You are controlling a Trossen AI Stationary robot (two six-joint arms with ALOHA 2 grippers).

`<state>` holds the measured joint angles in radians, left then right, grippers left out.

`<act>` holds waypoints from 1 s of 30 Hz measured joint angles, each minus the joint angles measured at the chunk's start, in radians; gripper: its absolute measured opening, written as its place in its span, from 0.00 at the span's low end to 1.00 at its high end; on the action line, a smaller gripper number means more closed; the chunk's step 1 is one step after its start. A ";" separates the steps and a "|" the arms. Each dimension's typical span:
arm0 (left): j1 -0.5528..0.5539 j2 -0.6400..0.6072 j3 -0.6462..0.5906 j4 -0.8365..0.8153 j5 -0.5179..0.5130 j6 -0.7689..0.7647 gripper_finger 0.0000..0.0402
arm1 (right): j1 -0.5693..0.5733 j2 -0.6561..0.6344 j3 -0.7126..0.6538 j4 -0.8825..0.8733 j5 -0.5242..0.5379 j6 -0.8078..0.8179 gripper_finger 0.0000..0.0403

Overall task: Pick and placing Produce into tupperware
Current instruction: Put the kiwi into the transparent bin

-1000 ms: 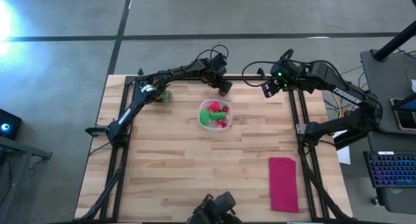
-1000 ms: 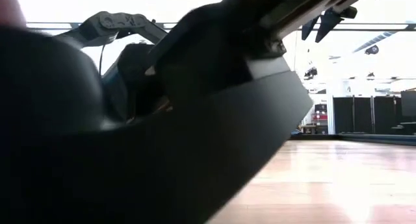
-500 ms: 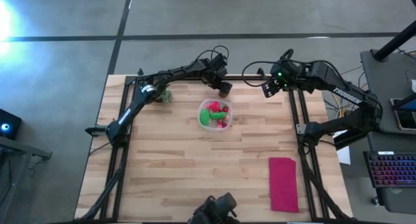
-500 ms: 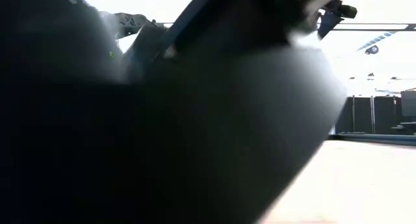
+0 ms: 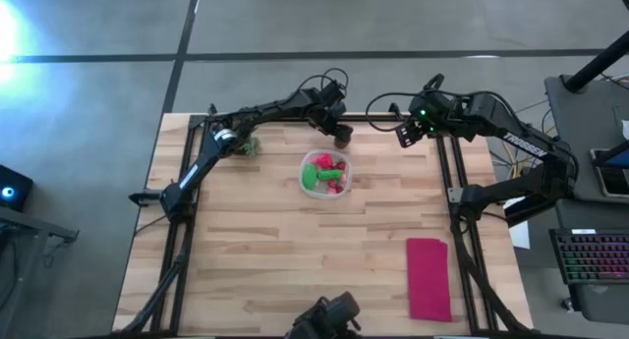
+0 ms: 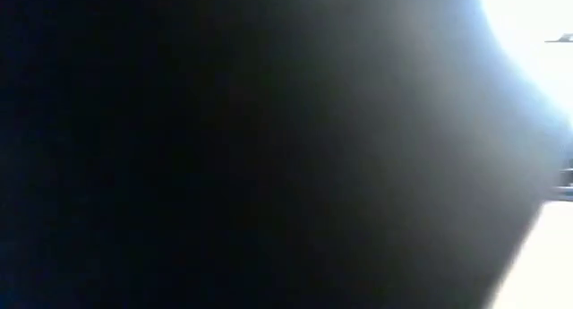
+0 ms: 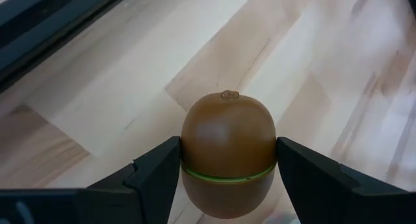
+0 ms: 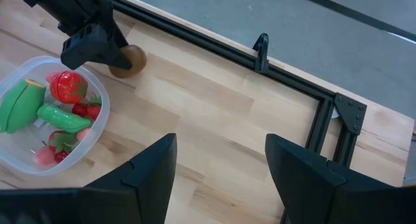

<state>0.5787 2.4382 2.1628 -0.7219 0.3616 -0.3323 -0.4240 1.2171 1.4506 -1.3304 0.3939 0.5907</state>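
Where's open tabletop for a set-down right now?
Bare wood: the wide stretch between the tupperware and the magenta cloth, and the whole near-left part of the table. Crowded along the far edge: the left gripper holds the brown produce beside the tupperware, the plant sits far-left, and the right gripper waits far-right.

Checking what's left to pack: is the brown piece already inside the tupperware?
No: the brown piece sits between the left gripper fingers, outside the tupperware.
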 joint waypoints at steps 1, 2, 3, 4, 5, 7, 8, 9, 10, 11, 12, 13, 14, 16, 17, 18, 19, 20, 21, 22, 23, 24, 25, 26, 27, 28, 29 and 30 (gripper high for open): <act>-0.001 0.000 -0.002 -0.003 -0.001 0.012 0.58 | 0.000 0.000 0.000 0.000 0.000 0.000 0.57; -0.001 0.000 -0.004 -0.009 -0.002 0.025 0.58 | 0.000 0.000 0.000 0.000 0.000 0.000 0.57; -0.002 0.000 -0.004 -0.014 -0.003 0.031 0.58 | 0.000 0.000 0.000 0.000 0.000 0.000 0.57; -0.002 0.000 -0.004 -0.020 -0.002 0.038 0.58 | 0.000 0.000 0.000 0.000 0.000 0.000 0.57; -0.002 0.000 -0.004 -0.025 -0.002 0.049 0.58 | 0.000 0.000 0.000 0.000 0.000 0.000 0.57; -0.002 0.000 -0.002 -0.040 -0.003 0.059 0.58 | 0.000 0.000 0.000 -0.001 0.000 0.000 0.57; -0.002 0.000 0.002 -0.053 -0.004 0.060 0.58 | 0.000 0.000 0.000 -0.001 0.000 0.000 0.57; -0.002 -0.004 0.003 -0.057 -0.004 0.062 0.58 | 0.000 0.000 0.000 -0.002 0.000 0.000 0.57; 0.001 -0.011 0.003 -0.057 -0.005 0.073 0.58 | 0.000 0.000 0.000 -0.003 0.000 0.000 0.57; 0.002 -0.022 0.003 -0.057 -0.007 0.091 0.58 | 0.000 0.000 0.000 -0.005 0.000 0.000 0.57; 0.004 -0.038 0.003 -0.059 -0.013 0.108 0.58 | 0.000 0.000 0.000 -0.006 0.000 0.000 0.57; 0.004 -0.052 0.004 -0.057 -0.028 0.125 0.58 | 0.000 0.000 0.000 -0.006 0.000 0.000 0.57; 0.005 -0.070 0.006 -0.056 -0.034 0.134 0.58 | 0.000 0.000 0.000 -0.006 0.000 0.000 0.57; 0.007 -0.107 0.006 -0.072 -0.039 0.155 0.58 | 0.000 0.000 0.000 -0.010 0.000 0.000 0.57; 0.007 -0.127 0.006 -0.089 -0.041 0.165 0.58 | 0.000 0.000 0.000 -0.012 0.000 0.000 0.57; 0.007 -0.147 0.006 -0.113 -0.043 0.183 0.58 | 0.000 0.000 0.000 -0.017 0.000 0.000 0.57; 0.005 -0.174 0.004 -0.145 -0.042 0.205 0.58 | 0.000 0.000 0.000 -0.024 0.000 0.000 0.57; 0.000 -0.200 0.003 -0.186 -0.043 0.228 0.58 | 0.000 0.000 0.000 -0.030 0.000 0.000 0.57; -0.007 -0.227 0.002 -0.226 -0.043 0.255 0.58 | 0.000 0.000 0.000 -0.033 0.000 0.000 0.57; -0.015 -0.260 -0.003 -0.261 -0.041 0.283 0.58 | 0.000 0.000 0.000 -0.034 0.000 -0.002 0.57; -0.027 -0.287 -0.012 -0.307 -0.040 0.312 0.58 | 0.000 0.000 0.000 -0.034 0.000 -0.005 0.57; -0.041 -0.315 -0.024 -0.348 -0.041 0.340 0.58 | 0.000 0.000 0.000 -0.034 0.000 -0.008 0.57; -0.054 -0.342 -0.041 -0.376 -0.041 0.366 0.58 | 0.000 0.000 0.000 -0.034 0.000 -0.013 0.57; -0.070 -0.363 -0.064 -0.390 -0.042 0.390 0.58 | 0.000 0.000 0.000 -0.034 0.000 -0.016 0.57; -0.086 -0.389 -0.093 -0.389 -0.043 0.399 0.58 | 0.000 0.000 0.000 -0.034 0.000 -0.020 0.57; -0.102 -0.411 -0.124 -0.382 -0.043 0.402 0.58 | 0.000 0.000 0.000 -0.034 0.000 -0.023 0.57; -0.120 -0.429 -0.155 -0.368 -0.045 0.402 0.58 | 0.000 0.000 0.000 -0.034 0.000 -0.024 0.57; -0.137 -0.448 -0.188 -0.350 -0.045 0.398 0.58 | 0.000 0.000 0.000 -0.034 0.000 -0.025 0.57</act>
<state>0.4414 1.9904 1.9750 -1.0718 0.3167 0.0657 -0.4236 1.2171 1.4506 -1.3648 0.3935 0.5657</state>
